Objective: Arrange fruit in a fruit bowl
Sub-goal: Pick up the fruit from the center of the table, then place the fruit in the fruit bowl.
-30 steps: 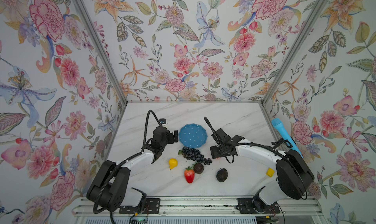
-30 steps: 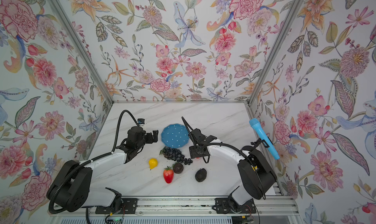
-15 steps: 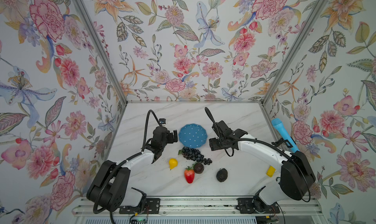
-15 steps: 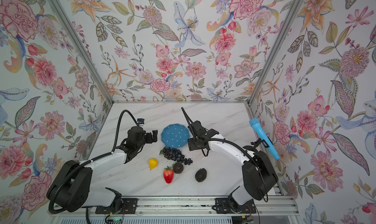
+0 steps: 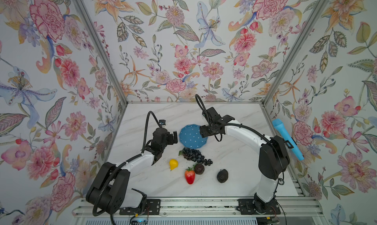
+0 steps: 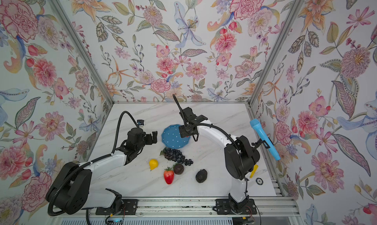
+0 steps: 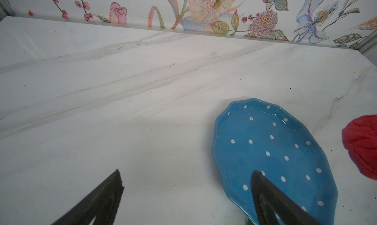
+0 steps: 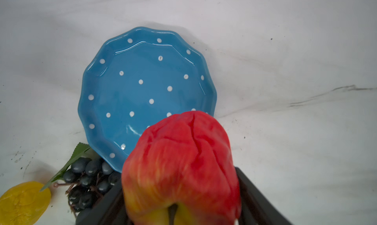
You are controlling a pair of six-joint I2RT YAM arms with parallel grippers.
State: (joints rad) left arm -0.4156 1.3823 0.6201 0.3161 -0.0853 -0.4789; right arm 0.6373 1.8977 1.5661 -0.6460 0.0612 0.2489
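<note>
The blue dotted fruit bowl sits mid-table with nothing in it. My right gripper hangs over its right rim, shut on the red-yellow apple. My left gripper is open and holds nothing, just left of the bowl. On the table nearer the front lie the grape bunch, yellow fruit, strawberry, dark round fruit and avocado.
A light-blue toy microphone leans against the right wall. A small yellow piece and a little round disc lie near the right arm's base. Flowered walls close in three sides.
The right gripper has carried the apple away from the front and leftward, up to the bowl's right rim. The left arm has stayed put.
</note>
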